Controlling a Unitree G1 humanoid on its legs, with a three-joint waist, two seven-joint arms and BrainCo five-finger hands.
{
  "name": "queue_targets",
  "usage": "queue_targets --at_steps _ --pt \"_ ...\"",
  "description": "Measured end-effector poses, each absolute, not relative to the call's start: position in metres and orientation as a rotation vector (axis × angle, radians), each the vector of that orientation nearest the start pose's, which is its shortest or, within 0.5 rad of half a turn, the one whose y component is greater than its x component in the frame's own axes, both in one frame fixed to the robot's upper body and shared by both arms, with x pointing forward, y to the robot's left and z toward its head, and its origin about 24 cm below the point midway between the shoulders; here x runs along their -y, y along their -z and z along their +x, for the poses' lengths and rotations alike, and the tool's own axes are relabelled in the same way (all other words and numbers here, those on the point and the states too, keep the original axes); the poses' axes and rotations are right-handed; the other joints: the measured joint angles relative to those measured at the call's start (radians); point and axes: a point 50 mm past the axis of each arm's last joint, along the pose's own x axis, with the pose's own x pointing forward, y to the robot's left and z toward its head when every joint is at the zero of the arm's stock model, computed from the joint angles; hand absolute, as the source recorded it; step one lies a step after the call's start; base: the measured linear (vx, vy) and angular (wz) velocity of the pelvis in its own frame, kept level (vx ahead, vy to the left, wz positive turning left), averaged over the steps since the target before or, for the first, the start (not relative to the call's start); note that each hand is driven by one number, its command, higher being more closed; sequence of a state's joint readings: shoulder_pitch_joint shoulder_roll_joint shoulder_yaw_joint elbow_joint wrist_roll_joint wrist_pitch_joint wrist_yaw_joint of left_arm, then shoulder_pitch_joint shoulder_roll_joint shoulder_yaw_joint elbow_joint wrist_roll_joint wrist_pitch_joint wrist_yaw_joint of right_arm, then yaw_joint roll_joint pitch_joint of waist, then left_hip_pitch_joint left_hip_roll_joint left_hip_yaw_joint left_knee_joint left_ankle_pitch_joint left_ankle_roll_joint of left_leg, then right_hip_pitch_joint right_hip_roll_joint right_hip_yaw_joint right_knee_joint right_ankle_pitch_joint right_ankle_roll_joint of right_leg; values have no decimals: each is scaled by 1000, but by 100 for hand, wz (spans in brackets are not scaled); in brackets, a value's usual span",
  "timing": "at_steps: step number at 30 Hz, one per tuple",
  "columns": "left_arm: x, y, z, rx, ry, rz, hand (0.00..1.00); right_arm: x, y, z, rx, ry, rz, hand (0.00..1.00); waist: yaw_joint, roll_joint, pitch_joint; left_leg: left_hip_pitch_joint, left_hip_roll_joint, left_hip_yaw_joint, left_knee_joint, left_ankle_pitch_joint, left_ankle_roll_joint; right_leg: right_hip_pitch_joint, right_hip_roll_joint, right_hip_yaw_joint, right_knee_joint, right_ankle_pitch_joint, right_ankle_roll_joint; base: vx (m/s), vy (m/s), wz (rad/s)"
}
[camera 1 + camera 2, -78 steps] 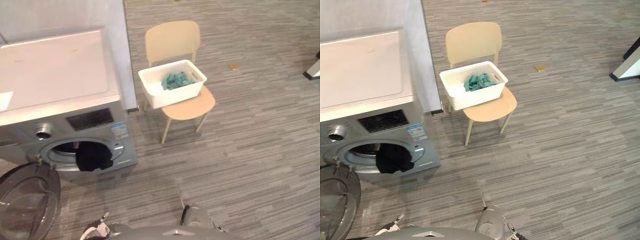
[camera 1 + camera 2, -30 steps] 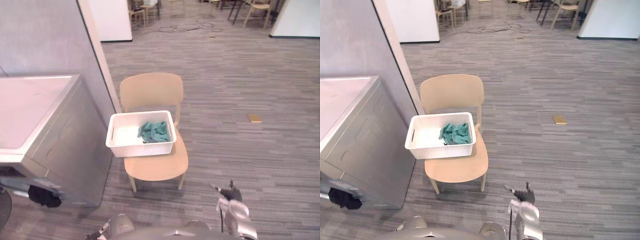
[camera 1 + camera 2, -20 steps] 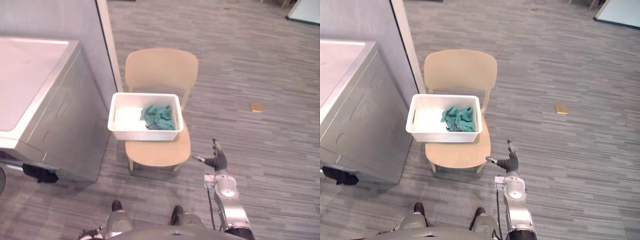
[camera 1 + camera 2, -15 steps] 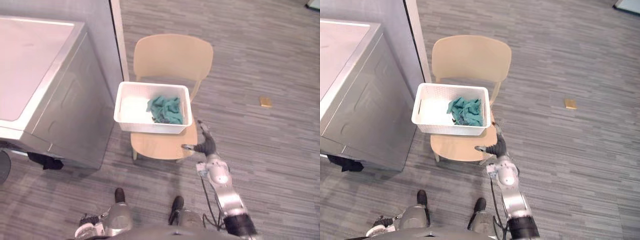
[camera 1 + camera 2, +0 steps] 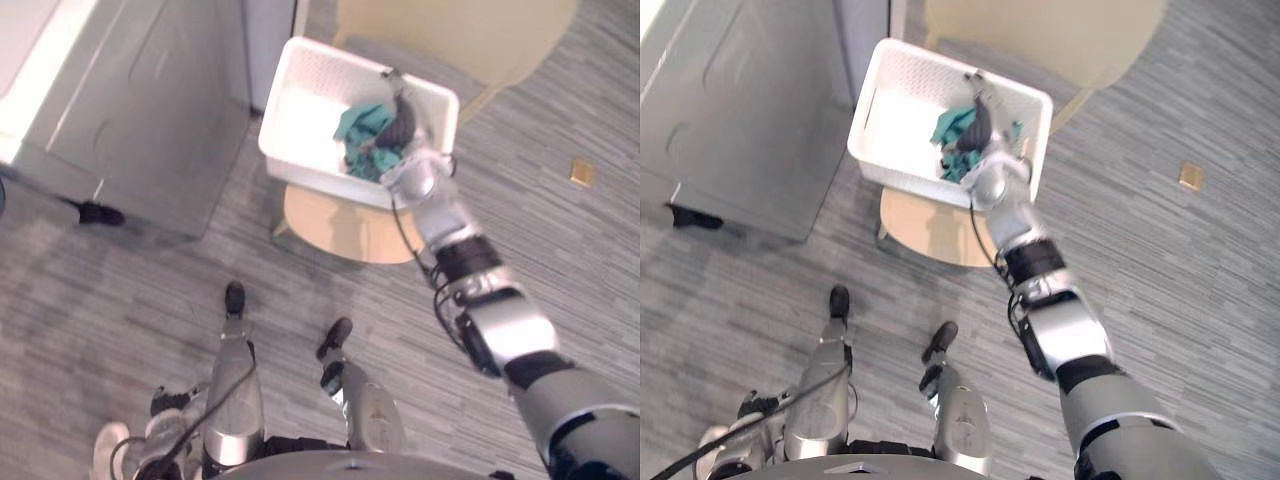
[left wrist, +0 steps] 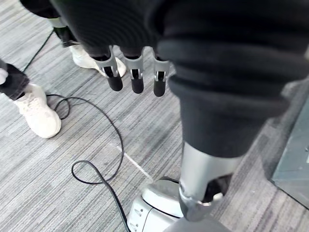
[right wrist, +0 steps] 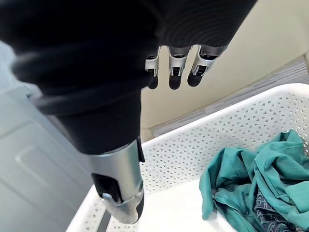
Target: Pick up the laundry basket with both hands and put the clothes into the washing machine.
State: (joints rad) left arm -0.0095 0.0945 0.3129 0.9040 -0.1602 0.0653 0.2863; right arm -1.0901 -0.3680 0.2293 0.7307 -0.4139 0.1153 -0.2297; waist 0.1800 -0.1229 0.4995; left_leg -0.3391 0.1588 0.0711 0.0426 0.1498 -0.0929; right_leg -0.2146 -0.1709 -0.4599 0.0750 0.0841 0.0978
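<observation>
Logged grey washing machine (image 5: 150,100) at the robot's left, side panel facing the chair. Noted dark garment (image 5: 100,213) hanging at its front edge.

Found tan chair (image 5: 340,228) just beside the machine, seat partly covered by the white laundry basket (image 5: 318,180). Basket resting on the seat, neither hand on it.

Recorded teal clothes (image 7: 256,179) bunched inside the basket, toward the side away from the machine; rest of the basket floor bare.

Observed right hand (image 5: 402,122) stretched out over the basket, above the clothes. Fingers (image 7: 177,67) straight and apart in the wrist view, nothing held, no contact with basket or cloth.

Observed left hand (image 6: 130,43) hanging low over the floor, fingers (image 6: 137,79) relaxed and empty.

Spotted a person's white shoes (image 6: 41,116) on the carpet in the left wrist view.

Marked small tan object (image 5: 580,172) on the floor, well apart from the chair.
</observation>
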Motion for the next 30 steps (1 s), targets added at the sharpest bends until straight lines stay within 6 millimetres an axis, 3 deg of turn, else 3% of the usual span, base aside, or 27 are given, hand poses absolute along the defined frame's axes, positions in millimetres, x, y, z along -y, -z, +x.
queue_targets --at_steps 4,7,14,16,19,28,30 --pt "-243 128 148 -889 -685 -116 0 163 -260 418 311 260 -867 0 15 0 3 -55 -2 -16 2 13 3 -35 5 -5 -21 20 -3 -28 -4 9" --pt "-240 123 160 -840 -675 -144 0 186 -268 419 268 319 -834 0 18 1 4 -106 -6 -36 3 22 5 -69 6 -23 -28 32 -4 -49 -6 12" --pt "-230 115 176 -779 -623 -148 0 229 -261 417 159 445 -712 0 24 11 10 -178 -7 -46 -1 42 8 -135 8 -25 -36 52 -10 -45 -1 1" --pt "-226 114 181 -770 -603 -142 0 246 -257 415 109 487 -699 0 27 30 22 -191 -8 -51 -3 49 9 -141 11 -29 -46 60 -12 -19 3 1" --pt "-225 111 185 -758 -592 -128 0 260 -260 411 90 523 -696 0 28 37 25 -221 -5 -52 -19 65 9 -175 17 -27 -54 71 -16 -28 -3 -5" --pt "-218 105 194 -717 -573 -161 0 278 -263 406 68 562 -664 0 40 64 35 -270 -5 -50 -29 83 11 -217 24 -26 -86 100 -19 4 0 -3" --pt "-216 104 197 -702 -570 -176 0 280 -278 405 103 575 -679 0 43 71 34 -293 -5 -49 -29 88 14 -240 26 -25 -91 109 -20 -8 8 -4"
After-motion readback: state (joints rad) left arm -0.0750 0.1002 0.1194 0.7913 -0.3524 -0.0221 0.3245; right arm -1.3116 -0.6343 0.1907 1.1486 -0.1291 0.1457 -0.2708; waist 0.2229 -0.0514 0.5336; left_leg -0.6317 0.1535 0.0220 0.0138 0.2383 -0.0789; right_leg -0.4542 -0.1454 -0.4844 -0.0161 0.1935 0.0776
